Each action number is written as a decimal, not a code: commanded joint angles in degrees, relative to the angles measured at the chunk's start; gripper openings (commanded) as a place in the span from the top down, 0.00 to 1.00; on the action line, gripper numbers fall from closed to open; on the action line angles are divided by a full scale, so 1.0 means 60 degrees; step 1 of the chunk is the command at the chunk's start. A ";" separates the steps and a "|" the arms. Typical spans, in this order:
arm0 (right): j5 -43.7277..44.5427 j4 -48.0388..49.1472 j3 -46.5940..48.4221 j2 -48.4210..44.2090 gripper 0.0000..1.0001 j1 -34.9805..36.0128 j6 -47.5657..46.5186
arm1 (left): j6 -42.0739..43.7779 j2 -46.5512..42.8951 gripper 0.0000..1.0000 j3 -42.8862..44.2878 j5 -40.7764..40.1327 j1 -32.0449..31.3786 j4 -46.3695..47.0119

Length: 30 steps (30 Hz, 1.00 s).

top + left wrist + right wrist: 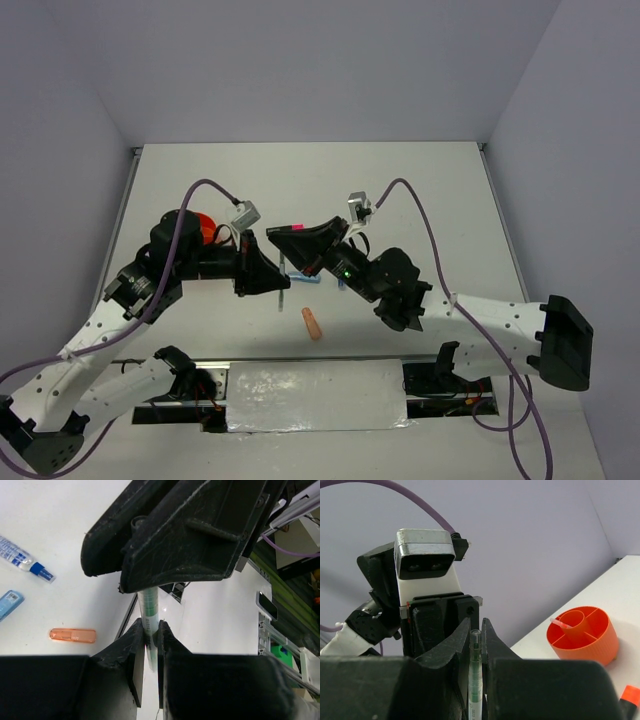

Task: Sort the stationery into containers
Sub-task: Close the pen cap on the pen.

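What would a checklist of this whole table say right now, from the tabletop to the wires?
Surface: white table, with stationery lying near its middle.
Job's things: orange tub upright, with a pink-tipped item in it. A peach eraser and a blue marker lie loose. A thin pen is held off the table.
Clutter: nothing seen.
Pincers: left pincer is shut on the pen. The right pincer has the pen between its fingers, and grips it too.
Cables: purple cables loop over both arms.
Surroundings: plain pale walls on three sides.
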 commanded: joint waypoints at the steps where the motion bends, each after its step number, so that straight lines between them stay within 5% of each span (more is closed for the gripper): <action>1: -0.1614 -0.3734 -0.0365 0.0265 1.00 0.0707 -0.0250 | 0.0298 -0.0386 1.00 0.0720 0.0596 0.0101 0.4084; 6: -0.1525 -0.4408 0.0441 -0.0556 1.00 0.0707 -0.0603 | 0.0413 -0.1514 1.00 -0.0746 -0.0322 0.0115 0.3574; 12: -0.2066 -0.4220 0.0253 -0.0849 1.00 0.0751 -0.0763 | 0.1000 -0.2248 1.00 -0.0542 -0.0925 0.0100 0.2386; 18: -0.3531 -0.3941 -0.0202 -0.0748 1.00 0.0795 -0.1145 | 0.1235 -0.2074 1.00 -0.0425 -0.0238 0.0100 0.2575; 26: -0.3576 -0.3780 -0.0407 -0.0455 1.00 0.1000 -0.1233 | 0.1190 -0.2264 1.00 -0.0483 -0.0501 0.0115 0.2737; 30: -0.3373 -0.3823 -0.0116 -0.0659 0.49 0.0985 -0.1057 | 0.1031 -0.1928 1.00 -0.0745 -0.0018 0.0100 0.2809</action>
